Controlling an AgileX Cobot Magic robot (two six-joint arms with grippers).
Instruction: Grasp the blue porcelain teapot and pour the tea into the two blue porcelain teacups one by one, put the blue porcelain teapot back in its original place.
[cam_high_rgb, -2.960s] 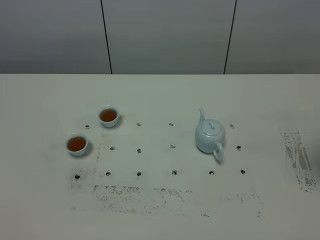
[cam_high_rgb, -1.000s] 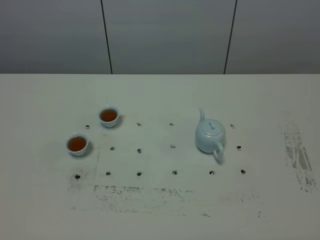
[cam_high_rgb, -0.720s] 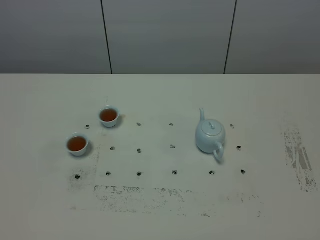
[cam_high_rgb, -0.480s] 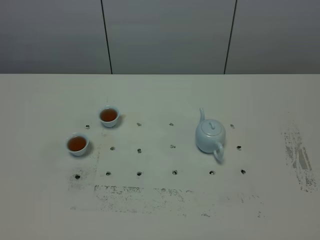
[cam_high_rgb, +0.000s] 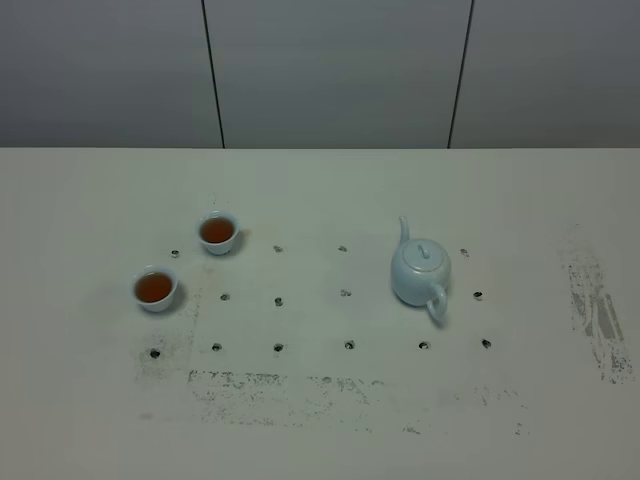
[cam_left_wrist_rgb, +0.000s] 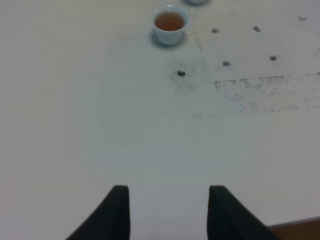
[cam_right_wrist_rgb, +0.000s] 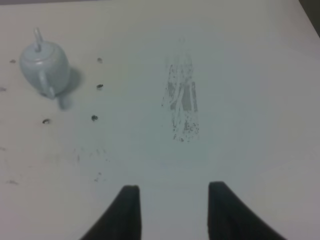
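The pale blue teapot stands upright on the white table right of centre, spout pointing away, handle toward the front; it also shows in the right wrist view. Two small pale blue teacups hold brown tea: one further back, one nearer the front left, the latter also in the left wrist view. My left gripper is open and empty, well back from the cups. My right gripper is open and empty, well back from the teapot. Neither arm shows in the high view.
The table carries a grid of small dark marks and scuffed grey patches at the front and right. A grey panelled wall stands behind the table's far edge.
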